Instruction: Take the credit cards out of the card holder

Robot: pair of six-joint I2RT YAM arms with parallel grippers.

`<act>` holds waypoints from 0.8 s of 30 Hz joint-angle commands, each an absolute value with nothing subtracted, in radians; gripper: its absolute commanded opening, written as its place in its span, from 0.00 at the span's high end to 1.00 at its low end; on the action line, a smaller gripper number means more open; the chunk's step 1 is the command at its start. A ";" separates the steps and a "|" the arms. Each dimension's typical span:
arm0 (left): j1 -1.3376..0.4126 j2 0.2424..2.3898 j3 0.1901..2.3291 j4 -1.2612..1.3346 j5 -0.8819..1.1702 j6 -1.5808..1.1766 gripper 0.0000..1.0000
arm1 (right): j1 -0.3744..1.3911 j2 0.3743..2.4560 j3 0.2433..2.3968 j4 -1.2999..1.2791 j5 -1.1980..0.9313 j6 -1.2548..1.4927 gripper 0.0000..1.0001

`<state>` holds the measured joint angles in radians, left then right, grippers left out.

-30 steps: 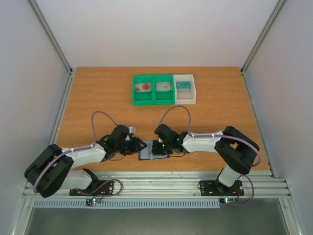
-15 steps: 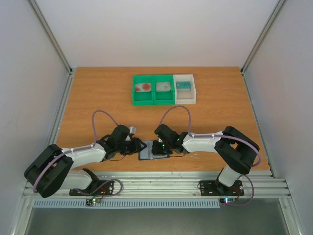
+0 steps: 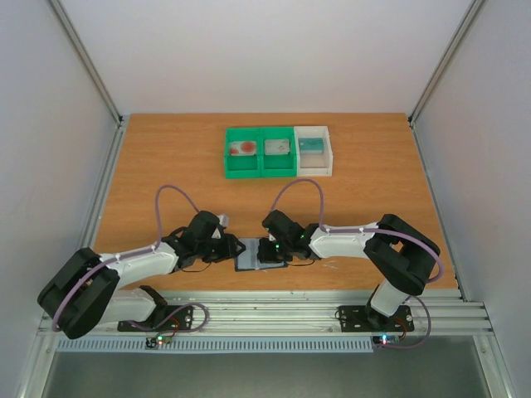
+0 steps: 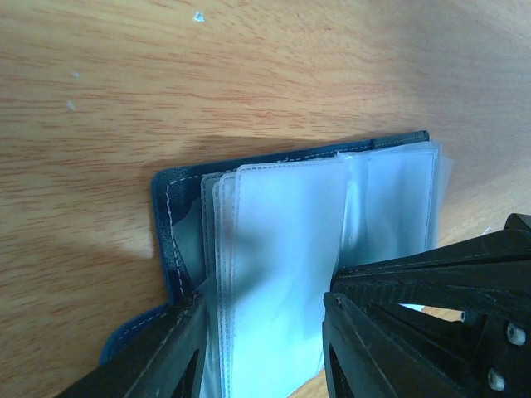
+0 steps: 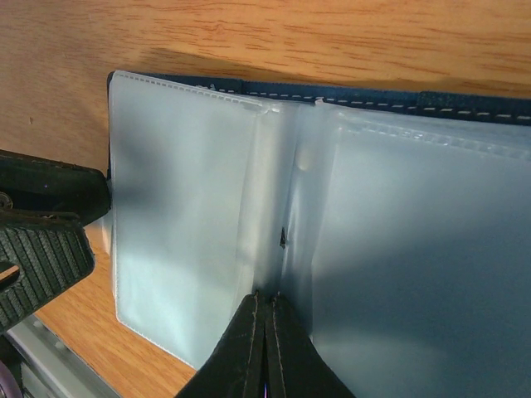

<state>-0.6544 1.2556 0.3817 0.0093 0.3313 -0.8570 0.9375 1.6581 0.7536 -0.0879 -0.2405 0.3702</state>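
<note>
The card holder [image 3: 259,259] lies open on the table between both arms, its dark blue cover [image 4: 166,207] under clear plastic sleeves [image 5: 182,199] that look empty. My left gripper [image 4: 264,303] is open, its fingers straddling the sleeves at the holder's left end [image 3: 238,248]. My right gripper [image 5: 267,298] is shut, its tips pressed down on the fold between the sleeves [image 3: 270,253]. A pale credit card with a red blotch [image 3: 243,149] lies in the green bin. A teal card [image 3: 312,146] lies in the white bin.
The green bin [image 3: 260,170] and the white bin [image 3: 315,170] stand side by side at the back of the table. A second pale card [image 3: 276,148] is in the green bin's right compartment. The holder lies close to the table's near edge [image 3: 274,290].
My left gripper's jaws have spread slightly over the sleeves and the left arm has shifted a little. The right gripper and the holder have not moved.
</note>
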 commanded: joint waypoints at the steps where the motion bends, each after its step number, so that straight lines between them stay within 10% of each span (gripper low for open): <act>1: -0.650 1.270 0.405 0.043 0.342 -0.837 0.60 | 0.944 1.658 0.739 -0.101 -0.216 0.375 0.99; 24: -0.662 1.263 0.404 0.137 0.462 -0.928 0.81 | 0.945 1.649 0.720 -0.047 -0.255 0.387 0.99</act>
